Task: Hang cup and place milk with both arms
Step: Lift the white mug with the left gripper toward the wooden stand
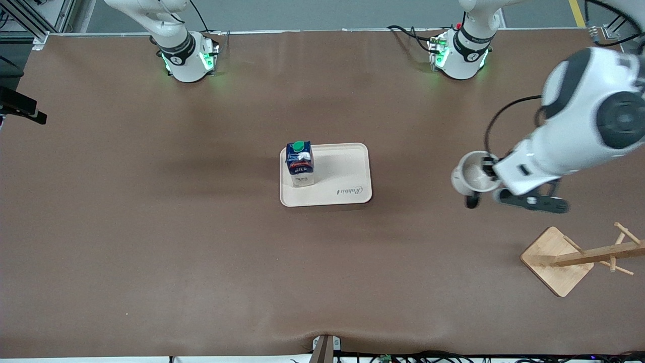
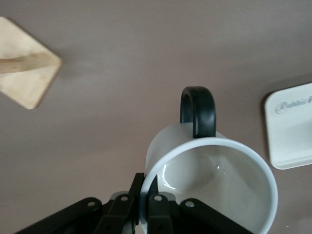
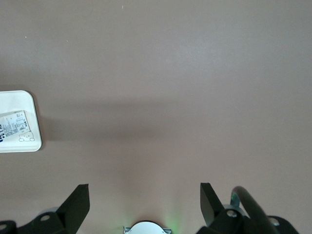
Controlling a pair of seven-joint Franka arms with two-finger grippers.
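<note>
Front view
Milk (image 1: 300,164): stands upright on the tray (image 1: 347,176), long axis vertical, green cap on top, at the tray's end toward the right arm's side of the table.
Cup (image 1: 472,174): held up in the air over bare table (image 1: 151,227), between the tray and the wooden rack (image 1: 574,257); its mouth opens upward toward the camera and its black handle points toward the front camera.
Left gripper (image 1: 488,169): closed on the cup's rim, over the table toward the left arm's end.
Rack: lies nearer the front camera than the cup, its square base on the table.
Right arm: only its black gripper end shows at the left edge; it waits.

Left wrist view
Left gripper (image 2: 147,192): fingers pinch the cup's wall, one inside and one outside the rim.
Cup (image 2: 209,185): open mouth faces the camera, loop handle on the side away from the fingers.
Tray (image 2: 292,131): one corner shows.
Rack (image 2: 29,73): part of its base shows.

Right wrist view
Right gripper (image 3: 145,202): fingers spread wide, holding nothing, over bare table.
Tray (image 3: 34,139): a corner shows, with the milk's (image 3: 14,126) pale lower part on it.
</note>
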